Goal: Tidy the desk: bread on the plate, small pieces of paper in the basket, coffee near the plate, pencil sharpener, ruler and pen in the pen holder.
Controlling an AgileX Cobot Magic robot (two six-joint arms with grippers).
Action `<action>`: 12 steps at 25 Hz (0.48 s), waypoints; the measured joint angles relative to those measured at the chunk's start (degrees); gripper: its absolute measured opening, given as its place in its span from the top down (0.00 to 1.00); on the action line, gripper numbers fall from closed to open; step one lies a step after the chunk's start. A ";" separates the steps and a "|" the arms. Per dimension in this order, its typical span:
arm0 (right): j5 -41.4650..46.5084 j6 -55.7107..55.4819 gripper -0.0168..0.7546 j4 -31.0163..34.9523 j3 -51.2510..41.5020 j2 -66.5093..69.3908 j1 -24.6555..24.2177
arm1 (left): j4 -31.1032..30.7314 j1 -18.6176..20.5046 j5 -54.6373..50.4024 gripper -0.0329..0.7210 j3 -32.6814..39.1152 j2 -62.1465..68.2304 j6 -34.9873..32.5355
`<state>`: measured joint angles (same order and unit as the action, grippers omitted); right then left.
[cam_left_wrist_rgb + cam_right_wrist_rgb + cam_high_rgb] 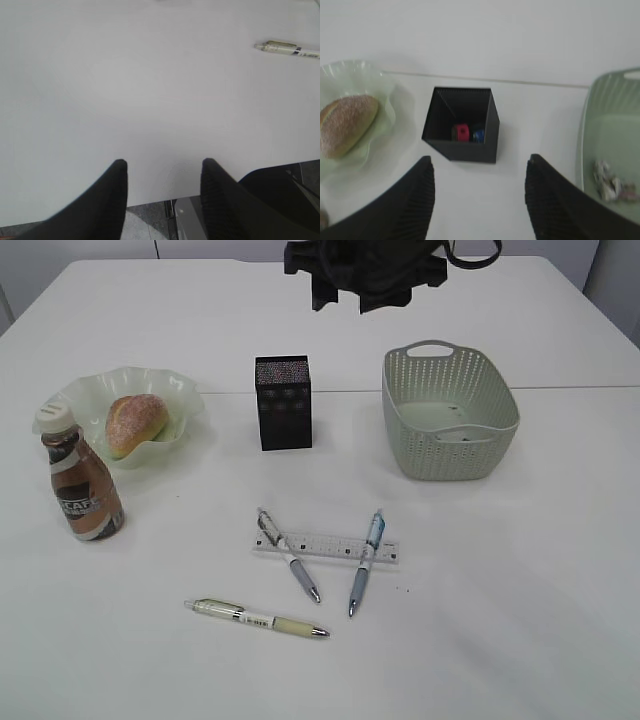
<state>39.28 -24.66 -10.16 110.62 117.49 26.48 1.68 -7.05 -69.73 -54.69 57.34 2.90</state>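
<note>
Brown coffee bottle point(80, 487) stands at the far left of the outside picture, just beside the green plate point(183, 400), and the bread point(136, 424) lies on that plate. Those two jobs look done.

In the middle stands one black pen holder point(284, 402). From above you can see one red and one blue small thing point(468, 133) at its bottom, maybe sharpeners. Below it on the desk point(500, 620) lie three pens: one cream pen point(257, 618) at the lower middle and two more, a grey pen point(288, 553) and a blue pen point(365, 562), lying across one clear ruler point(326, 545).

On the right sits one basket point(449, 412). At least one paper ball point(610, 186) shows inside.

Your left gripper point(162, 192) is open with nothing in it, high over the bare near edge of the desk. Your right gripper point(480, 192) is open and empty too, high above the pen holder.

I think a pen comes next. Take the cream one first; it lies alone. Grab it near its middle, stand it up, then drop it straight into the holder.
</note>
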 joint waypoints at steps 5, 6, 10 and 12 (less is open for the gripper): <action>15.23 0.49 0.44 3.73 0.07 -2.40 0.55 | 0.99 0.00 -1.13 0.49 0.00 0.00 0.04; 17.90 1.77 0.45 4.28 0.07 -2.54 0.59 | 0.99 0.00 -1.13 0.49 0.00 0.00 0.04; 24.93 13.86 0.48 9.00 0.07 -2.64 1.49 | 1.04 0.00 -1.13 0.49 0.00 0.00 0.04; 27.76 20.81 0.49 12.78 0.07 -2.64 2.28 | 1.04 0.00 -1.13 0.49 0.00 0.00 0.04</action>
<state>67.04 -3.85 2.62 110.69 114.86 28.75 2.72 -7.05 -70.86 -54.69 57.34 2.94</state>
